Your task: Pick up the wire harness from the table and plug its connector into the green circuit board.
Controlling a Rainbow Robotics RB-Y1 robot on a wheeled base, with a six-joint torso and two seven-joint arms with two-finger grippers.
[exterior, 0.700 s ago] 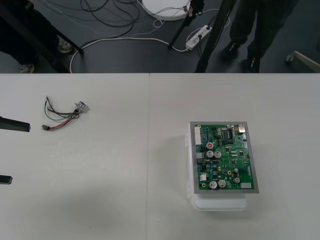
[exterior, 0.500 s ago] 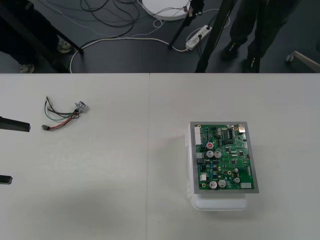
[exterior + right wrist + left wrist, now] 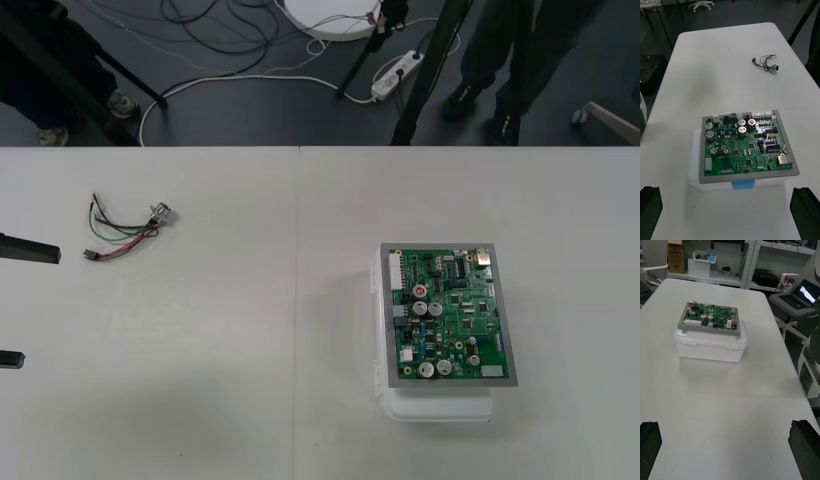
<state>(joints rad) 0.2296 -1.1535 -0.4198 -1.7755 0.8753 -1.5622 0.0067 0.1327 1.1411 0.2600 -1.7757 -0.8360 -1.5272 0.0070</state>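
The wire harness lies loose on the table at the far left, its round metal socket towards the middle and its small black plug towards the left edge. It also lies beyond the board as the harness in the right wrist view. The green circuit board rests on its white base right of centre. My left gripper waits open at the left edge, just short of the harness, its fingers far apart. My right gripper is open too, with the board just ahead.
A seam runs down the middle of the table. Beyond the far edge, cables and stand legs lie on the dark floor. The left wrist view has the board on its base some way ahead.
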